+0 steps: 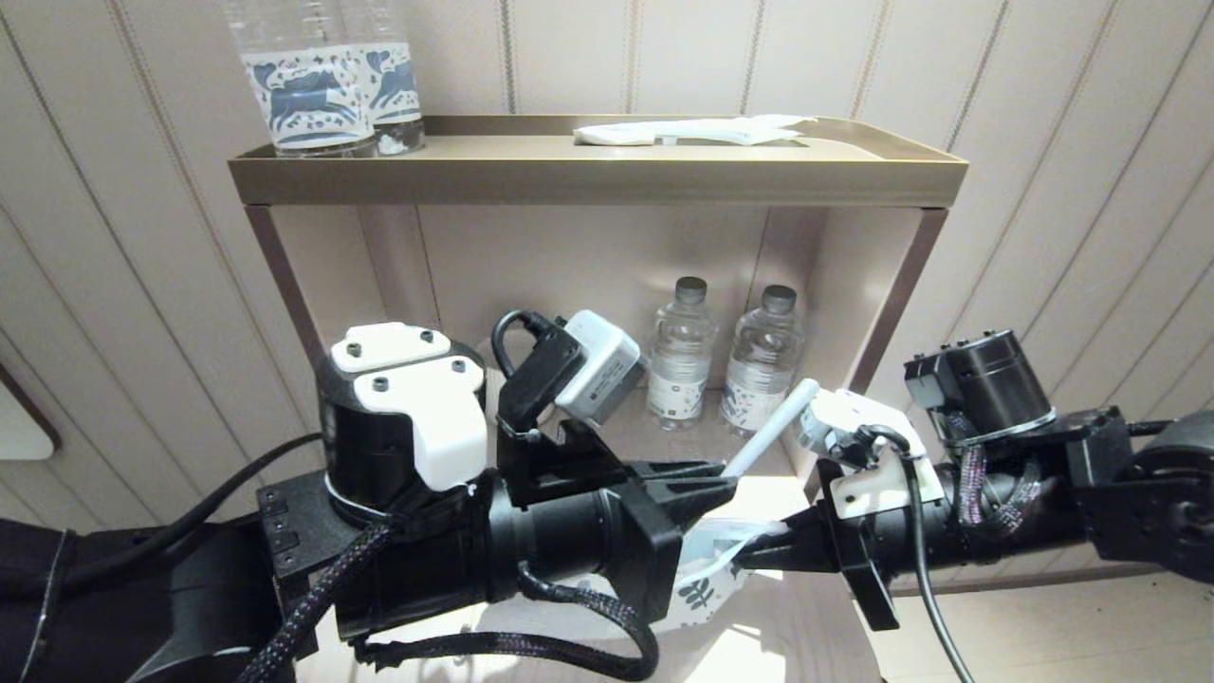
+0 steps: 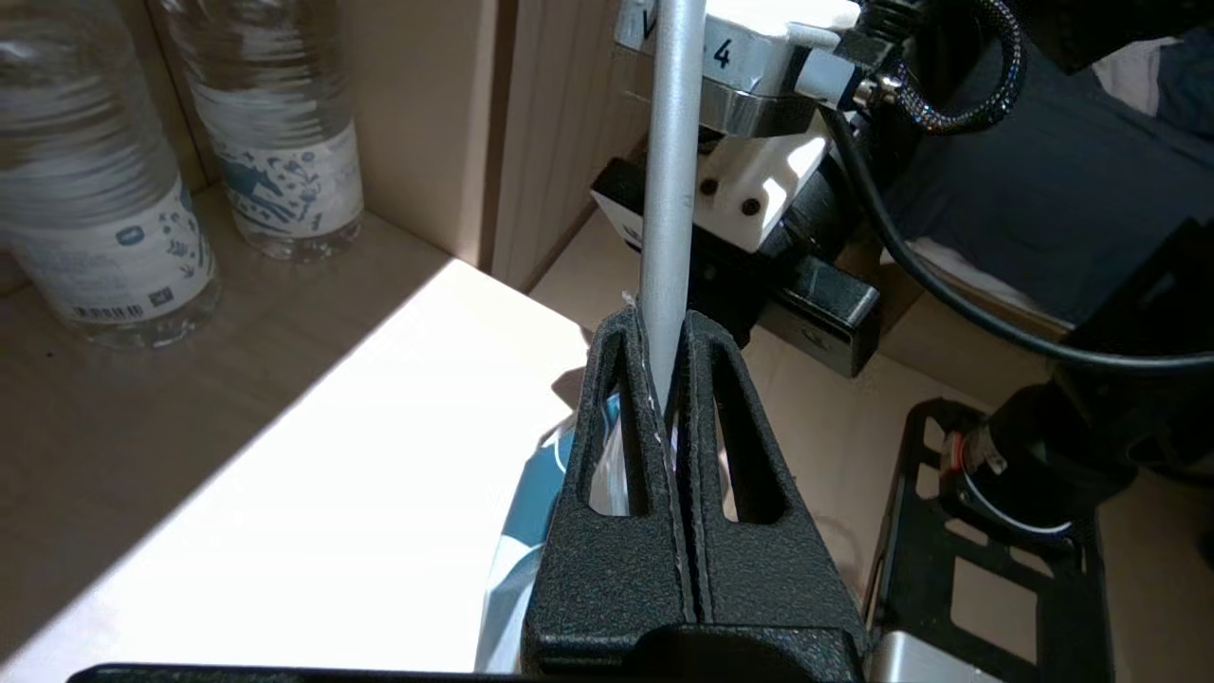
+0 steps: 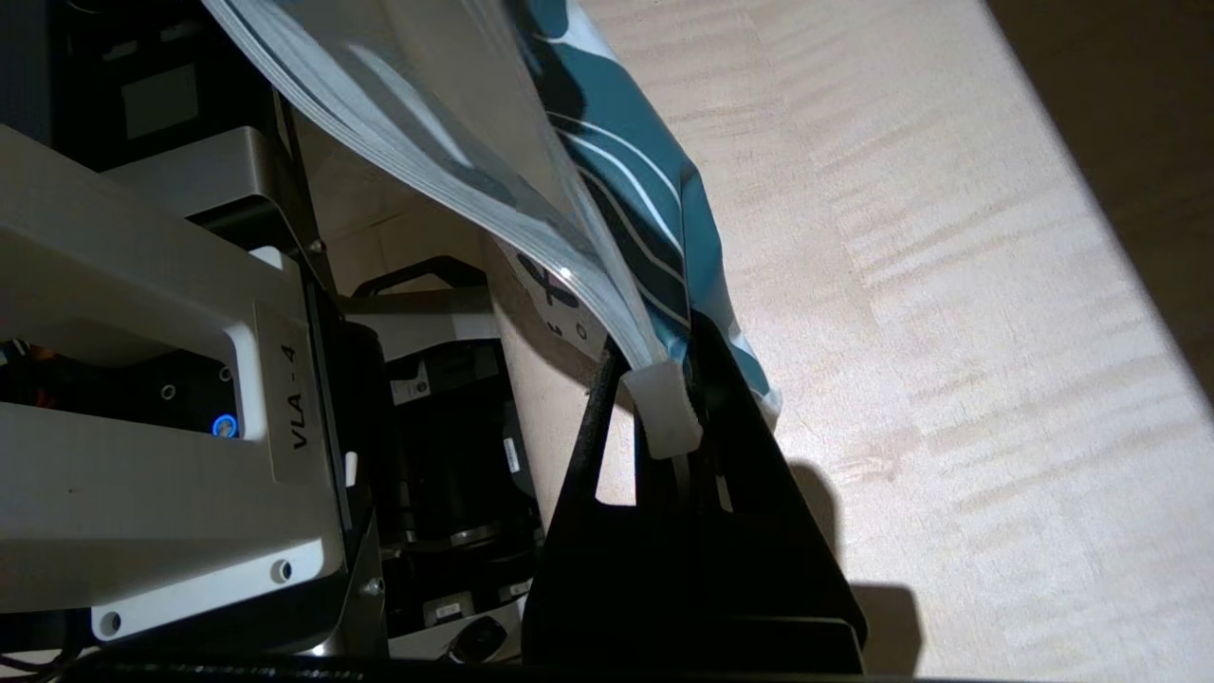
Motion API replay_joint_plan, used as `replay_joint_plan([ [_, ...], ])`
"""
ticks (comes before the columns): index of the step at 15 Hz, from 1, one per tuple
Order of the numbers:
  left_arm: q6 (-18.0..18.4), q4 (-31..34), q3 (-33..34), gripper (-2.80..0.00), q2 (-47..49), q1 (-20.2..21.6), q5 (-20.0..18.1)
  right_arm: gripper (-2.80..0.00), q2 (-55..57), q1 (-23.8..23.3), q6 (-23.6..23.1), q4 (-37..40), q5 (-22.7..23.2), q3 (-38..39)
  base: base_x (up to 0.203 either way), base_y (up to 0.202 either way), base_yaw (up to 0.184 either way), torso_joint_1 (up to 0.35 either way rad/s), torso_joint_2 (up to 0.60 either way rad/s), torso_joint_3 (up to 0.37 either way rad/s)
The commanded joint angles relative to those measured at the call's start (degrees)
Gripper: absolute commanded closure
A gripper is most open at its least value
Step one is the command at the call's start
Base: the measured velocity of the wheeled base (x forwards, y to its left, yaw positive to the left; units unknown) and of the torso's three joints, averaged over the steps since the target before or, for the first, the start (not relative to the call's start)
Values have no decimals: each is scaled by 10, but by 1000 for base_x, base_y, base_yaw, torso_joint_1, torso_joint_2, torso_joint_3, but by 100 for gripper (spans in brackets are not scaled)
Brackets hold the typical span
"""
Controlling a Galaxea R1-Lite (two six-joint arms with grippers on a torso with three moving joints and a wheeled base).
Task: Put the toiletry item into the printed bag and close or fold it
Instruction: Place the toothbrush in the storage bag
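Note:
My left gripper is shut on a slim white stick-shaped toiletry item, which slants up and to the right from its fingertips. In the left wrist view the stick stands between the closed fingers, and its lower end is hidden behind them. The printed bag, white with teal motifs, hangs just under both grippers above the pale table. My right gripper is shut on the bag's top edge. In the right wrist view it pinches the bag at its white zip tab.
Two water bottles stand at the back of the lower shelf. The gold upper tray carries two printed bottles and a plain white flat packet. The shelf's right side wall is close to the right arm.

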Motion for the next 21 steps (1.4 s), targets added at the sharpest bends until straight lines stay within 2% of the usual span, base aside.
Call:
replay_joint_plan([
  [1,7,-3,15,0,-21,1,1,0,1,1,-2,0,3,0,0,0,0,0,0,0],
  [5,28,-3,32,0,-25,1,1,0,2,1,-2,0,3,0,0,0,0,0,0,0],
  [12,124,-2,64,0,-24,0,0,0,1,1,-2,0,3,-1,0,0,0,0,0,0],
  [15,127,2,61,0,-26,0,3,0,2,1,-2,0,2,-1,0,0,0,0,0,0],
  [17,131,-1,60,0,-26,0,21,0,3,1,-2,0,2,0,0,0,0,0,0,0],
  [21,158,5,55,0,-29,1,31,0,2,1,-3,0,3,0,0,0,0,0,0,0],
])
